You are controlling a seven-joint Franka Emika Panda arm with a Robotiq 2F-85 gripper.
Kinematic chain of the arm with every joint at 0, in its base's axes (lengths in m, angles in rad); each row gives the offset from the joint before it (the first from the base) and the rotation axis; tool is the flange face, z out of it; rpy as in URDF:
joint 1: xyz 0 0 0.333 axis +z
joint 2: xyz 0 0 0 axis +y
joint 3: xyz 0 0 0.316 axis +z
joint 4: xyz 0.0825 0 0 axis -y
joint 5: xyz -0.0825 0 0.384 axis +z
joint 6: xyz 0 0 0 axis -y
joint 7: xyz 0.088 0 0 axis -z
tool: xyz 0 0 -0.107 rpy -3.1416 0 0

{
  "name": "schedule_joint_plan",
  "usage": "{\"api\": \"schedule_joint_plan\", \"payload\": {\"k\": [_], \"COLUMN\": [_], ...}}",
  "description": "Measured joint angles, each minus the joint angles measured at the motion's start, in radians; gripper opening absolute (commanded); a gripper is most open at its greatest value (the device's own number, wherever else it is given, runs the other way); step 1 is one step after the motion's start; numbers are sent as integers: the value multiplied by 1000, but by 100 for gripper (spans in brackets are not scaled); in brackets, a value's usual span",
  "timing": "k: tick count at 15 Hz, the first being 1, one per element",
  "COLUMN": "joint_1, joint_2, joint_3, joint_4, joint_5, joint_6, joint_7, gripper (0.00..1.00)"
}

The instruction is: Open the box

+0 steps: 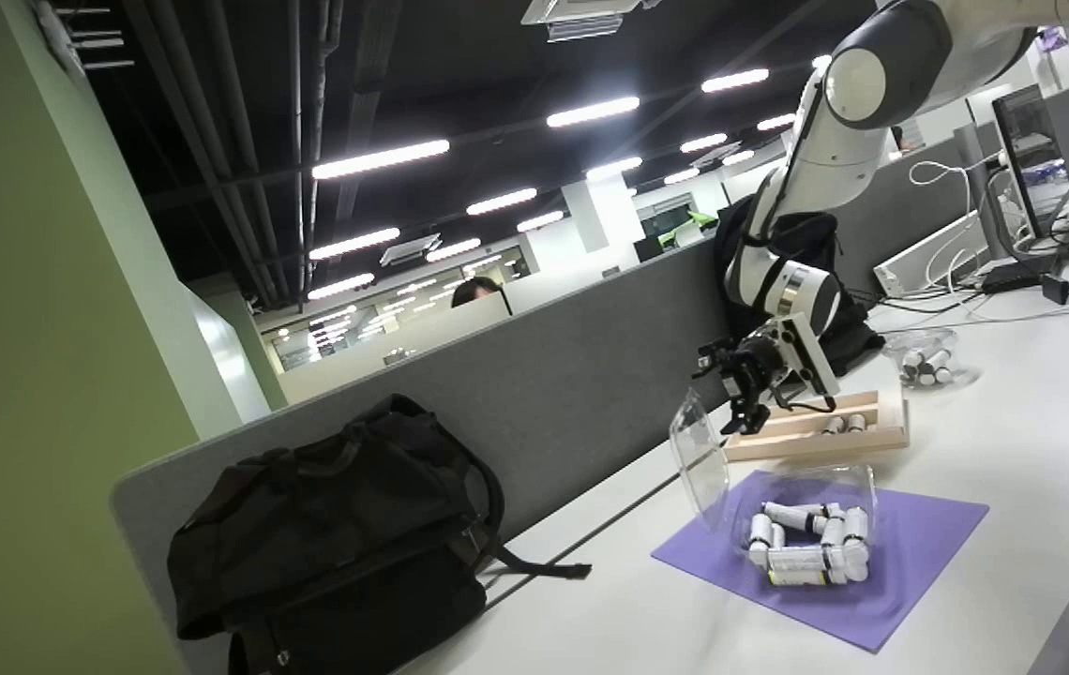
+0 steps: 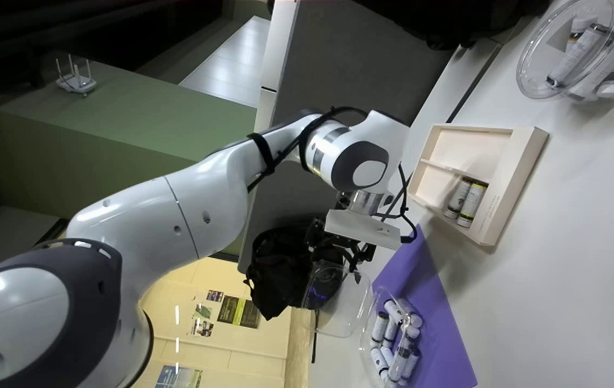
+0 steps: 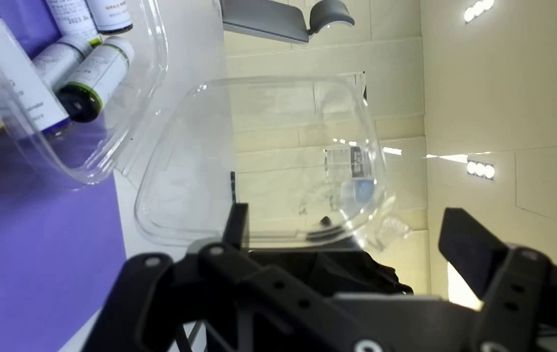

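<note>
A low pale wooden tray lies open-topped on the table with two white bottles in it. It also shows in an exterior view (image 2: 517, 188) and is out of the wrist view. The box, a clear container (image 1: 874, 511) of white bottles, stands on a purple mat (image 1: 933, 525). Its clear lid (image 1: 701, 464) stands upright at one side, raised off the container. My gripper (image 1: 724, 398) is open and empty beside the lid's upper edge. In the wrist view the lid (image 3: 268, 161) is just ahead of the open fingers (image 3: 349, 227). I cannot tell whether a finger touches it.
Another clear tub (image 1: 928, 361) with bottles stands behind the wooden tray. A black backpack (image 1: 338, 544) leans on the grey partition (image 1: 591, 319), which runs along the table's back. Another dark bag (image 1: 806, 239) is behind the arm. A monitor (image 1: 1031, 159) and cables stand farther along.
</note>
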Motion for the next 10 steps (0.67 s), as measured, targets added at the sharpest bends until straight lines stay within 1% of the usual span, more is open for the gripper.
{"api": "schedule_joint_plan", "payload": {"k": [4,7,10], "joint_1": [0,6,42], "joint_2": [75,103,74], "joint_3": [24,31,18], "joint_4": [90,129,126], "joint_5": [14,13,1], "joint_6": [-21,-18,82], "joint_7": [43,69,102], "gripper": [100,100,100]}}
